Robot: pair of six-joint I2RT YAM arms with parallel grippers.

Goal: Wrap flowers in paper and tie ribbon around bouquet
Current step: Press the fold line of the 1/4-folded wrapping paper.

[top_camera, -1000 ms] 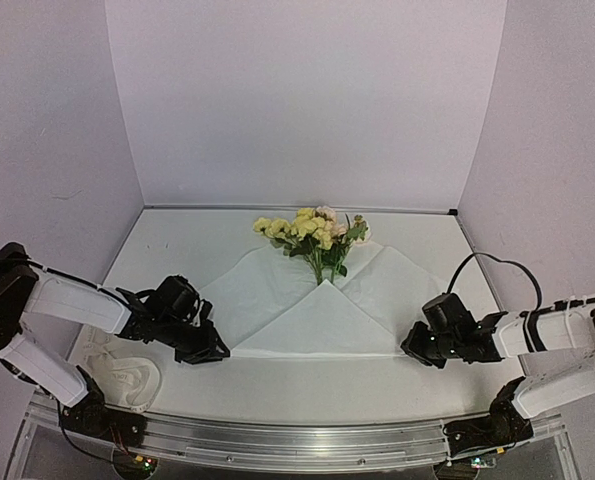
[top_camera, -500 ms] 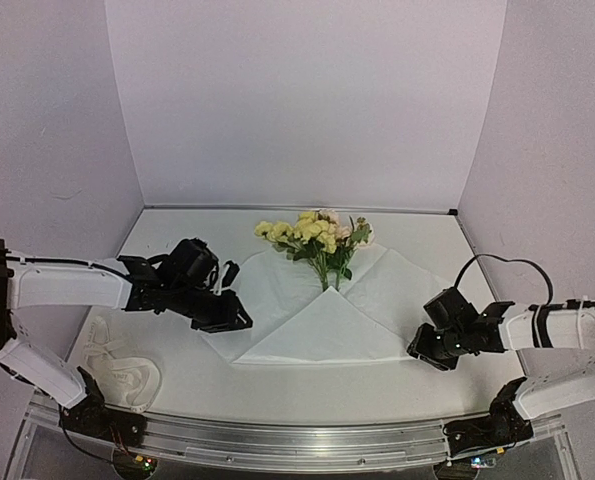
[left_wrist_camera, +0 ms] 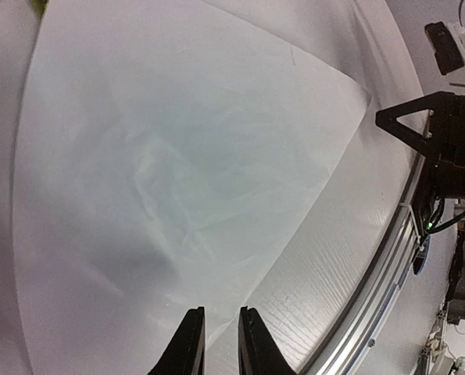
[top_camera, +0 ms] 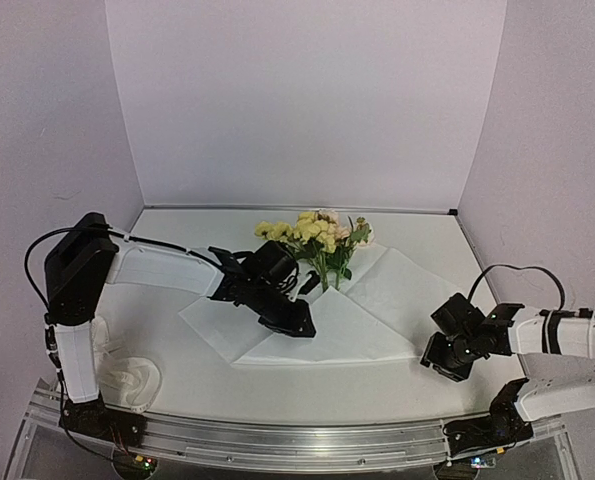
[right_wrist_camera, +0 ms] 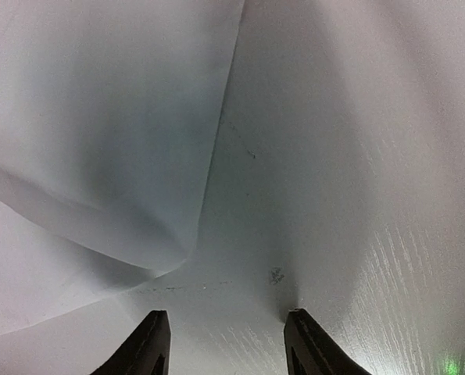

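The left hand [top_camera: 297, 327] has swept in from the left corner to the middle of the paper [top_camera: 362, 325], just below the flowers [top_camera: 312, 232] lying at its far edge; its fingers stand nearly closed and are empty, above the paper; the right hand [top_camera: 435, 358] has backed off over bare surface [top_camera: 307, 395], open and empty; the first fold is already made; the ribbon [top_camera: 132, 382] lies untouched, near left.

L pincer [top_camera: 302, 328] above paper [top_camera: 377, 292], flowers [top_camera: 312, 232] behind, R pincer [top_camera: 435, 362] beside

White paper [top_camera: 387, 290], yellow and cream flowers [top_camera: 312, 232]
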